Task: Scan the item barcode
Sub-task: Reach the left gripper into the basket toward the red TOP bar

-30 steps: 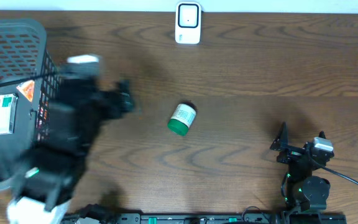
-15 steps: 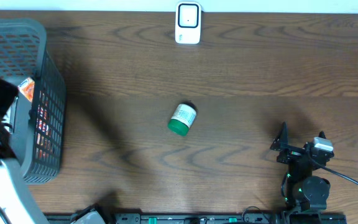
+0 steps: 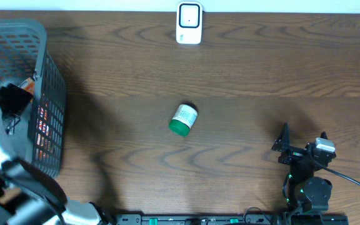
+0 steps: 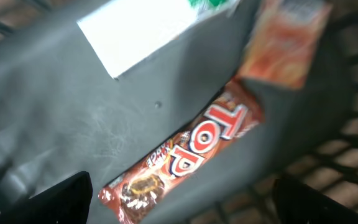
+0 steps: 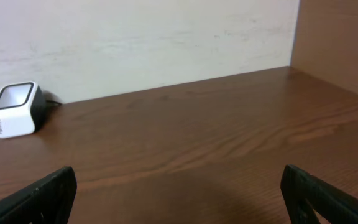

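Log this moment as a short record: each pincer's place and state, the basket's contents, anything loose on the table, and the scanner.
left pincer: open, down in the basket, holding nothing
right pincer: open, empty, parked at front right
basket contents: red snack bar, white box, orange packet
loose item: green-capped bottle, lying on its side mid-scene
scanner: white, standing at the far edge, centre

Left gripper (image 4: pixel 180 190) jaws spread wide, aimed downward at far left, right gripper (image 5: pixel 179 196) jaws spread wide, held level.
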You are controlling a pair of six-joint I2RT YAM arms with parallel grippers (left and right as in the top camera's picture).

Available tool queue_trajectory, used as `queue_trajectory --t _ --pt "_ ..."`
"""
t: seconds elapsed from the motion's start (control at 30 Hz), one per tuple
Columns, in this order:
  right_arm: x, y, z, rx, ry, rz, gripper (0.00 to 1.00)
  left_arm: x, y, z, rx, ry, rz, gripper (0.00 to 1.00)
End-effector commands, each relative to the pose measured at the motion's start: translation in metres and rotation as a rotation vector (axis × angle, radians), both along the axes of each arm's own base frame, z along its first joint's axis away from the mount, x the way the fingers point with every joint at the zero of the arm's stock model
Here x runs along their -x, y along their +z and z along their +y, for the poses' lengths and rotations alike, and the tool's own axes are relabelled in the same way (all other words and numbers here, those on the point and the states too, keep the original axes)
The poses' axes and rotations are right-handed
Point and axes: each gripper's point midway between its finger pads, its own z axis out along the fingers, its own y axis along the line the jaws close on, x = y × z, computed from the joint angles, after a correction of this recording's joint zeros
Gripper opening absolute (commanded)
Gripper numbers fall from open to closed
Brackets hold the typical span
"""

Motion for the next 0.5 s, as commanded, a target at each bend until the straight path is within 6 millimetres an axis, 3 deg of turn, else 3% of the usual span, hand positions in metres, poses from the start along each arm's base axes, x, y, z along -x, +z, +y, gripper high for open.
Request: queue_trajectory --t 0.0,0.17,0.47 --pt "0.0 -0.001 -0.001 0.006 -0.003 0.005 0.99 0.002 -0.033 -0.002 0.044 -0.086 0.089 0.93" --pt "0.0 -0.001 -0.001 0.006 -0.003 0.005 0.99 -0.006 -0.073 -0.017 0.168 -0.235 0.121 0.93" --pt "0.0 -0.001 -0.001 0.006 -0.003 0.005 0.99 0.0 -0.11 -0.022 0.229 -0.31 0.203 0.93"
